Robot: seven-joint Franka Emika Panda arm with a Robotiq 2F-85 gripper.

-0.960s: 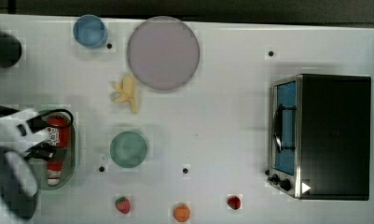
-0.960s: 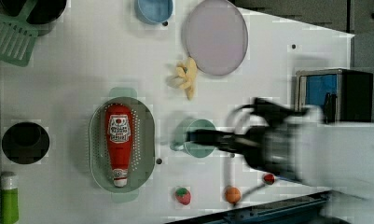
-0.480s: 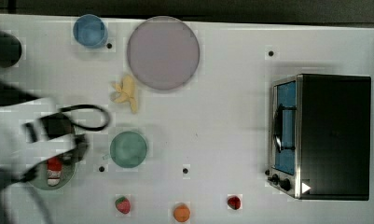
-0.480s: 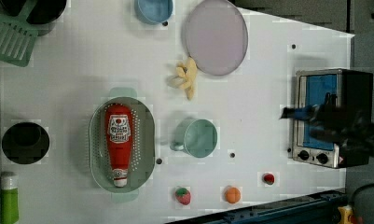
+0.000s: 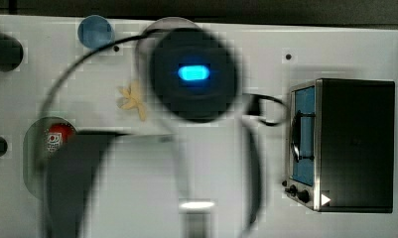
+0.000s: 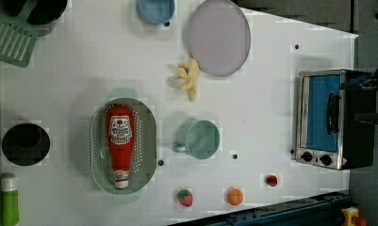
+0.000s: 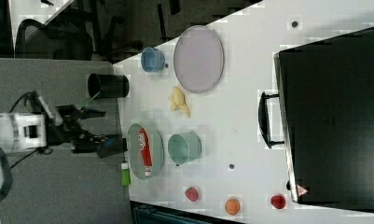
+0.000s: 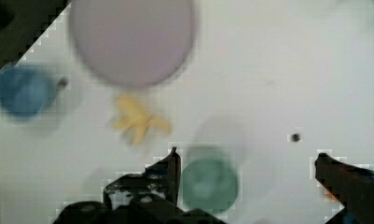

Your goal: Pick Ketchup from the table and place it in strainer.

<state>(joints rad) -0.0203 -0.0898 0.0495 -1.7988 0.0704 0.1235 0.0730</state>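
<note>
The ketchup (image 6: 120,143) lies inside the strainer (image 6: 148,141) near the table's edge; my gripper (image 8: 245,172) is spread wide and empty, so I retreat clear without clipping anything.

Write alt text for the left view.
A red ketchup bottle lies flat inside a pale green strainer on a white table. Beside it stands a green mug, with a toaster oven at the left view's right.
</note>
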